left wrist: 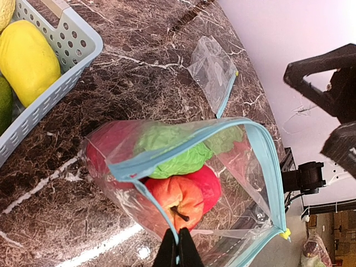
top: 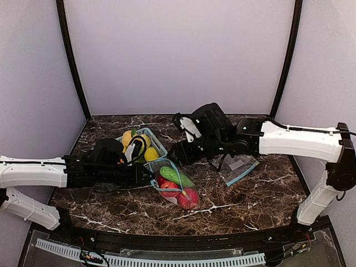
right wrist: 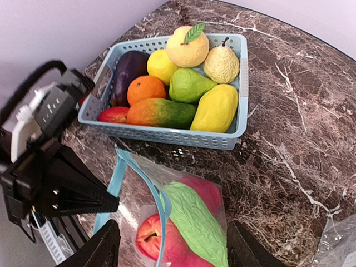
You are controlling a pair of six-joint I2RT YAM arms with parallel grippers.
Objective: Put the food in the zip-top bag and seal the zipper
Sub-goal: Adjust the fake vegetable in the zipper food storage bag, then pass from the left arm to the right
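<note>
- Top view: the zip-top bag [top: 173, 189], crinkly clear film, lies on the dark, white-veined marble worktop [top: 256, 194], at mid-depth and just left of centre.
- Inside it are the food pieces: a long, wrinkled green vegetable [top: 177, 176] and glossy red fruit [top: 189, 198].
- The left gripper [top: 143, 174] reaches to the bag's left side, and the right gripper [top: 179, 153] hangs just beyond its far end.
- A light-blue perforated basket [top: 159, 146] of toy produce stands nearer the far-left corner. A second bag [top: 240, 167] lies flat, right of centre.
- Left wrist view: the left gripper [left wrist: 178, 251] has its black tips pressed together, pinching the clear film at the bag's [left wrist: 245, 183] mouth.
- The zipper [left wrist: 262, 153], a narrow light-blue strip, gapes in a wide loop. The green vegetable [left wrist: 172, 151] rests on a red apple [left wrist: 179, 201] with a dark stem.
- The basket [left wrist: 61, 55] and the second bag [left wrist: 214, 72] lie beyond.
- Right wrist view: the right gripper [right wrist: 175, 247] has its dark fingers [right wrist: 103, 247] spread wide to either side of the bag [right wrist: 139, 189], gripping nothing.
- The zipper [right wrist: 118, 175] curves past the apple [right wrist: 153, 236] and the vegetable [right wrist: 194, 222].
- The basket [right wrist: 167, 137] holds smooth, rounded fruit.
</note>
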